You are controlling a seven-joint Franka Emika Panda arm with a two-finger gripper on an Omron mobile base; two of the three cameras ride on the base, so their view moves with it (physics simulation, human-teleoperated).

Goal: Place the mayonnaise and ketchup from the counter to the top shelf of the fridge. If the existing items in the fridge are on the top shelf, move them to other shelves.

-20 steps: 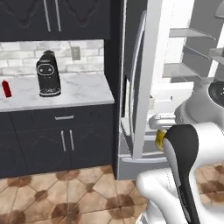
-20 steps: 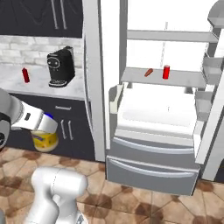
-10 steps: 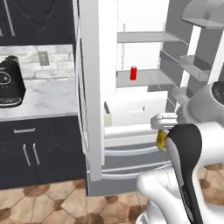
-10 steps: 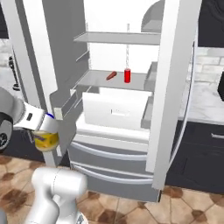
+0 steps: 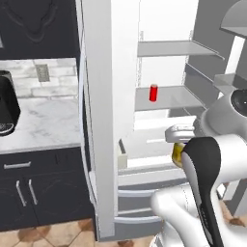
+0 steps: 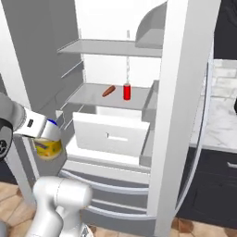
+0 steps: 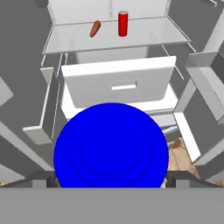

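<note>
mayonnaise, a small pale yellow-cream container [image 6: 47, 147] with a round blue cap [image 7: 111, 145], sits clamped between the two dark fingers of the white arm's gripper [image 6: 44, 137], held in the air in front of the open fridge, low and to the side of the white drawer. from the hand camera the blue cap hides most of the jaws, with one dark fingertip [image 7: 41, 178] just showing at each side of it. no writing can be read on the container.

largest in view is the tall white and light-grey fridge [image 6: 180, 115], its thick white door [image 5: 103, 116] swung open. inside, the thin light-grey top shelf [image 6: 111, 47] carries nothing that can be seen. the lower light-grey shelf board [image 6: 109, 98], just above the white drawer [image 6: 111, 135], holds two things: a small plain red cylindrical can [image 6: 127, 91] standing upright, and a small orange-red oval item [image 6: 109, 91] lying flat near it, apart from it.

beside the fridge runs the white-grey marbled counter [image 5: 41, 120] over dark cabinet fronts [image 5: 43, 193] with silver handles, and a black coffee machine [image 5: 7, 108] stands on it at the picture's edge.
</note>
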